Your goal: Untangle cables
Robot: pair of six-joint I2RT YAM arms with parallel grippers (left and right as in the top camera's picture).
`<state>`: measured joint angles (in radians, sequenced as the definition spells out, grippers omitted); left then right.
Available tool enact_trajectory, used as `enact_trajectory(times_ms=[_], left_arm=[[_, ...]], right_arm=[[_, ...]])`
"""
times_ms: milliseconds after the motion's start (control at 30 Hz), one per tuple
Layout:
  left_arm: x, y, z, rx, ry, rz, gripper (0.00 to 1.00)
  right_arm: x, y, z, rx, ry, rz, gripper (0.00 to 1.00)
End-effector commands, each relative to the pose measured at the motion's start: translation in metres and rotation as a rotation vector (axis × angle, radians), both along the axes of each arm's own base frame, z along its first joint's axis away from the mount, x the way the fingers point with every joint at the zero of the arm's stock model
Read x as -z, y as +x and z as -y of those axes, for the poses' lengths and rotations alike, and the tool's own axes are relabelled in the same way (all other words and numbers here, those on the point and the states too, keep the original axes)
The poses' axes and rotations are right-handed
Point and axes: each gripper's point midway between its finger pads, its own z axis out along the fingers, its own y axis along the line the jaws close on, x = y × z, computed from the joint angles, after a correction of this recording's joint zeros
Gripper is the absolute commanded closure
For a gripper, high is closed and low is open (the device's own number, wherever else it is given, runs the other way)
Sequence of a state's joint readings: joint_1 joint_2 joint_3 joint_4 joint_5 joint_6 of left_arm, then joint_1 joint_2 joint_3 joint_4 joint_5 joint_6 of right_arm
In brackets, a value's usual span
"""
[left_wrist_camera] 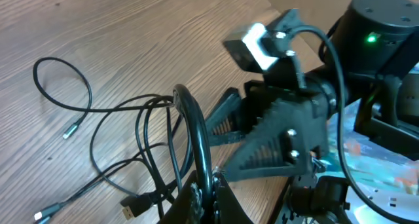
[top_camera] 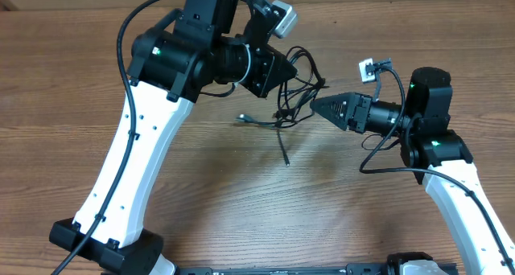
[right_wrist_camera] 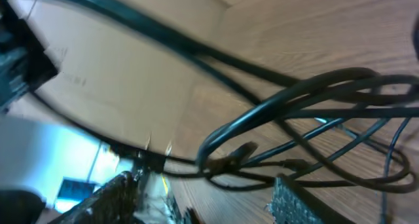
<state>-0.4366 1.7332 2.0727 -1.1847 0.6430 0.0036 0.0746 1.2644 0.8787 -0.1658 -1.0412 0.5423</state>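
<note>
The cables (top_camera: 294, 92) form a black tangle at mid-table between both arms. One silver-tipped end (top_camera: 241, 118) lies to the left, and a straight strand (top_camera: 284, 150) trails toward me. My left gripper (top_camera: 287, 69) is at the tangle's upper left. In the left wrist view it (left_wrist_camera: 211, 185) is shut on a thick black cable loop (left_wrist_camera: 195, 129), lifted off the wood, with other strands (left_wrist_camera: 118, 142) and a USB plug (left_wrist_camera: 134, 207) lying below. My right gripper (top_camera: 315, 106) points at the tangle from the right. It (right_wrist_camera: 209, 204) is open, and cable loops (right_wrist_camera: 294, 99) cross just beyond its fingertips.
The table (top_camera: 201, 194) is brown wood grain. The left arm's white link (top_camera: 129, 162) slants across the left side, and the right arm's base link (top_camera: 463, 194) stands at the right. The right arm's own thicker wire (top_camera: 394, 158) loops beside its wrist.
</note>
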Motion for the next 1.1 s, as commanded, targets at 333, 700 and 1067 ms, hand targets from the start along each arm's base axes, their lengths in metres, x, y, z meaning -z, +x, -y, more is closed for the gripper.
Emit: enact_trajectory(times_ms=[333, 700, 1067], left_arm=[[-0.003, -0.008, 0.013, 0.057, -0.018, 0.015, 0.96], [-0.006, -0.014, 0.025, 0.086, -0.024, 0.038, 0.96], [-0.011, -0.021, 0.043, 0.116, -0.047, 0.052, 0.96]], right_arm=[[-0.01, 0.024, 0.006, 0.172, 0.048, -0.1, 0.36], [-0.01, 0.023, 0.005, 0.174, 0.061, -0.128, 0.52], [-0.009, 0.023, 0.005, 0.174, 0.06, -0.132, 0.64]])
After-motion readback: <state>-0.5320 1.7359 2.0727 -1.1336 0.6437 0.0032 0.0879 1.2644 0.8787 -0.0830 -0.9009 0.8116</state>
